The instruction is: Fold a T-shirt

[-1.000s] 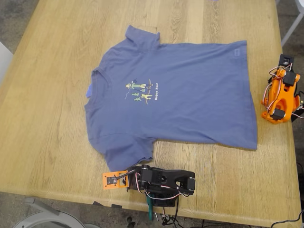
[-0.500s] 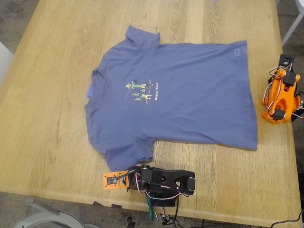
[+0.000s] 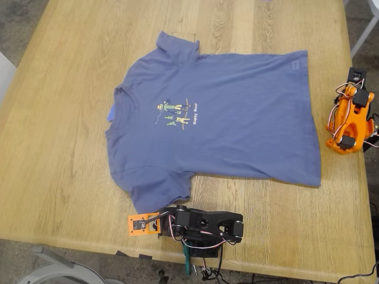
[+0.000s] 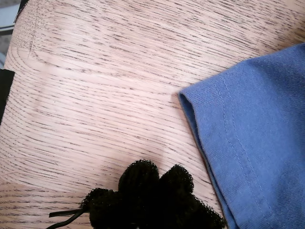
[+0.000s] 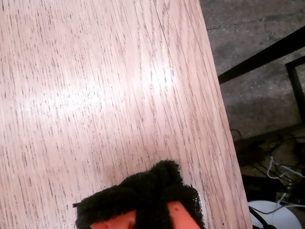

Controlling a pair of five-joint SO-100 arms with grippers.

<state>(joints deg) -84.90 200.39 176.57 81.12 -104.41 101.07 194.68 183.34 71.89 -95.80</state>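
Note:
The slate-blue T-shirt [image 3: 225,118] lies spread flat on the wooden table [image 3: 59,148], collar toward the exterior view's left and hem toward its right, with the small green-and-yellow print [image 3: 176,113] facing up. My first gripper [image 4: 157,183], with black padded tips held together and empty, rests on the table just beside the near sleeve's hem corner [image 4: 238,133]. Its black arm [image 3: 204,225] is folded at the table's near edge. My second gripper [image 5: 152,183], black pads together on an orange body, sits over bare wood near the table edge. Its orange arm [image 3: 349,115] stands beside the shirt's hem.
An orange plate [image 3: 142,223] sits at the end of the black arm by the sleeve. The table edge [image 5: 217,119] runs close to my second gripper, with floor, black bars and cables beyond. Bare wood surrounds the shirt.

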